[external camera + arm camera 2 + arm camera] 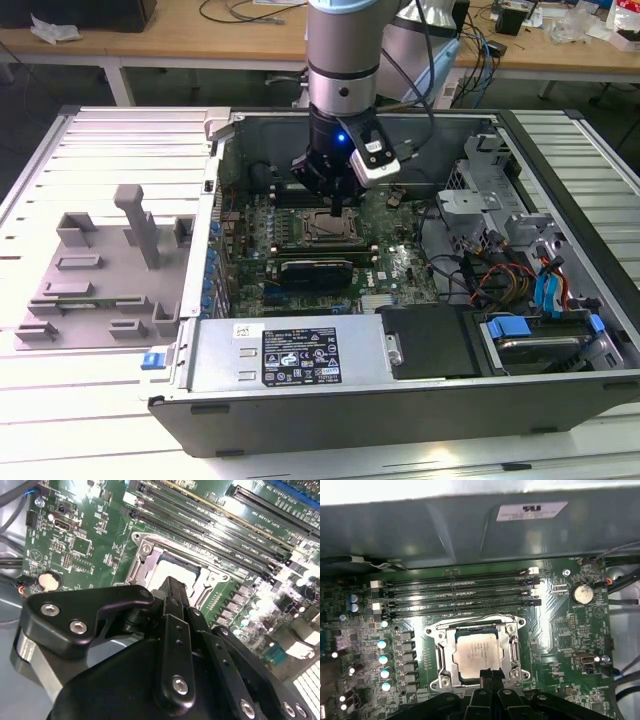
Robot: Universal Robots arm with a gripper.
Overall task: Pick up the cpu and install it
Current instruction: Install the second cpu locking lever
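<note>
Reaching straight down into the open computer case (560, 400), the arm (343, 60) stands vertical above the green motherboard (400, 265), with its black gripper (338, 208) just over the CPU socket (325, 232). A blue light glows on the wrist.

Nearest in the exterior view is the case's front wall with the silver power supply (290, 352) and its black label; on that view's right are the drive bays with blue tabs (508, 326) and a tangle of coloured cables (490, 275). On that view's left, outside the case, a grey plastic fixture (100, 265) with upright blocks sits on the slatted aluminium table (60, 400). Farther back, wooden benches (180, 35) carry cables and clutter.

The first wrist view gives what the exterior view cannot: the cpu (476, 651) lies flat inside the socket's metal frame (512, 652), silvery top up, square to the frame. The gripper's tips (490, 676) sit at the chip's edge, drawn close together, pinching nothing; whether they touch the chip, I cannot tell. Beyond the socket run four black memory slots (460, 592), then the grey case wall (470, 530). A coin cell (581, 593) and a row of pale blue capacitors (384, 665) flank the socket on opposite sides.

The second wrist view looks over the gripper's black linkage (172, 645) from behind; the finger (172, 592) hides part of the cpu (177, 570), leaving much of it and the socket frame (142, 562).
</note>
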